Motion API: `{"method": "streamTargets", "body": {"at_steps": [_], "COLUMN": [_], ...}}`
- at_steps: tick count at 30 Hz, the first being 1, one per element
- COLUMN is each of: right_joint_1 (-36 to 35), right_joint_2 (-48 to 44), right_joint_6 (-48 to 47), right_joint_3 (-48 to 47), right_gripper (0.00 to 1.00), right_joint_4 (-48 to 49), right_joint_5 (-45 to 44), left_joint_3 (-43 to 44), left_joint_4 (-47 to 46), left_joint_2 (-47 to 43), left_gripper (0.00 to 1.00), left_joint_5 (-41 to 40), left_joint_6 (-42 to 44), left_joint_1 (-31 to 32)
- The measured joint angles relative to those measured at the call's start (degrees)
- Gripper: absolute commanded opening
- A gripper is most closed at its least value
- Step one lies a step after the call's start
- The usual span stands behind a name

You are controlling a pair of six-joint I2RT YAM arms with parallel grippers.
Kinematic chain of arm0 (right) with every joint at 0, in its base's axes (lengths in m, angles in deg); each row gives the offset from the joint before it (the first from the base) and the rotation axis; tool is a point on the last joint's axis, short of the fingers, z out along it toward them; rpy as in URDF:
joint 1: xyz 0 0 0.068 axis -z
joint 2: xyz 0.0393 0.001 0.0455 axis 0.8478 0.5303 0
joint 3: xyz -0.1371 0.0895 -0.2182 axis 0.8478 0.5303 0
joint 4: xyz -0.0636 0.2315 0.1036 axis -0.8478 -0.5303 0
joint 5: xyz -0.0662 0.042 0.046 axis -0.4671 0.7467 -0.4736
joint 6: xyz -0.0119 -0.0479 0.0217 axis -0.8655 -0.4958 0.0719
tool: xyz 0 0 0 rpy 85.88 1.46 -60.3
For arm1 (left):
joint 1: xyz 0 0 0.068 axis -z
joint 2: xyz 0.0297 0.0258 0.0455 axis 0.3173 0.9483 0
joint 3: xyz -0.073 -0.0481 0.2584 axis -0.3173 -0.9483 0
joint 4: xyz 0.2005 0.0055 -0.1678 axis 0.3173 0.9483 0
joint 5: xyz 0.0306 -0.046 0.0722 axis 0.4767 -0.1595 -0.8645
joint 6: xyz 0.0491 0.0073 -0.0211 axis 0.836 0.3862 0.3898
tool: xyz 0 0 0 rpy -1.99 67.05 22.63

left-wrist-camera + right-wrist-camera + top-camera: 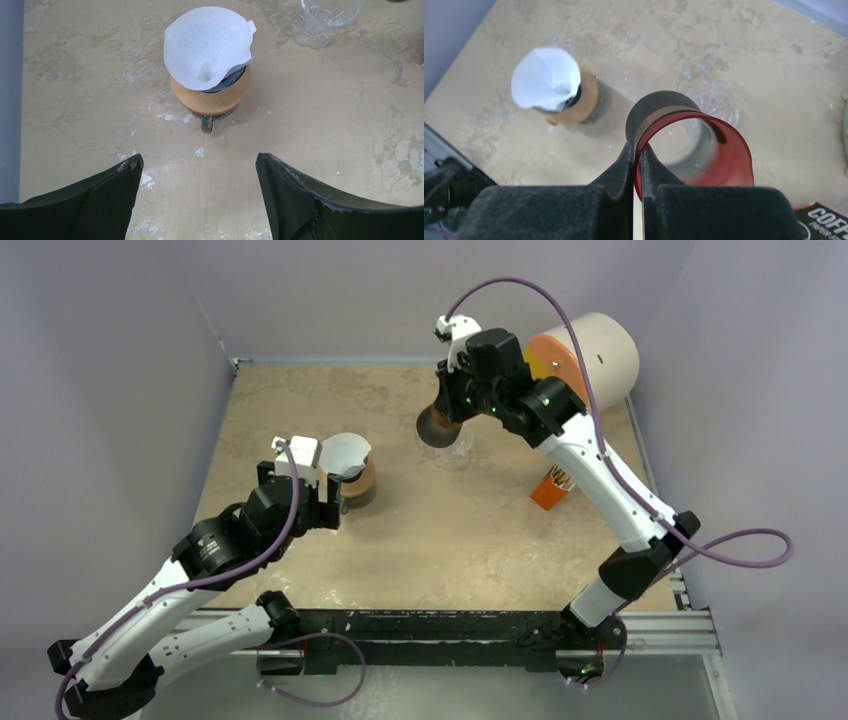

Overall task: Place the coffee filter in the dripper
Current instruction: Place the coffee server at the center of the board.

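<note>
The coffee filter sits in the dripper, straight ahead of the left tool, whose jaws stand wide and empty. Placement looks done, though the paper seems to sit slightly askew. The right tool pinches a red container's wall.

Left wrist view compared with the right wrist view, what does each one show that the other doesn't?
Left wrist only: the left gripper, open. Right wrist only: the right gripper shut on a red translucent container's wall, plus a coffee packet's corner. Both: the white coffee filter sitting in the dripper, its wooden ring, and the clear glass cup.
</note>
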Motion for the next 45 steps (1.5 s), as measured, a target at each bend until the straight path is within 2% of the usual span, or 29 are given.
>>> {"method": "streamTargets", "body": {"at_steps": [9,24,32,38,45], "right_joint_1": [-10.29,-18.32,-22.73,-24.70,-27.41], "right_joint_2": [-8.15,-17.57,-20.81,-21.64,-18.69], "right_joint_6": [-2.21,1.90,6.67,9.68,11.32], "right_joint_3": [11.21,35.63,45.11,49.07,49.42], "right_gripper": [0.00,0.00,0.00,0.00,0.00], "right_joint_4": [-1.81,-2.01,2.58,7.19,11.56], "right_joint_5": [-5.68,-9.11,-12.52,-13.40,-15.87], "left_joint_3": [0.00,0.00,0.00,0.00,0.00], "left_joint_4": [0.00,-0.02,-0.02,-0.02,-0.02], "left_joint_2": [0.74,1.81,2.64,2.71,2.89], "left_gripper": [0.83,0.83,0.83,0.83,0.83], "left_joint_5": [0.07,0.61,0.72,0.72,0.74], "left_joint_6": [0.02,0.09,0.09,0.09,0.11], "left_joint_1": [0.00,0.00,-0.02,-0.04,-0.07]}}
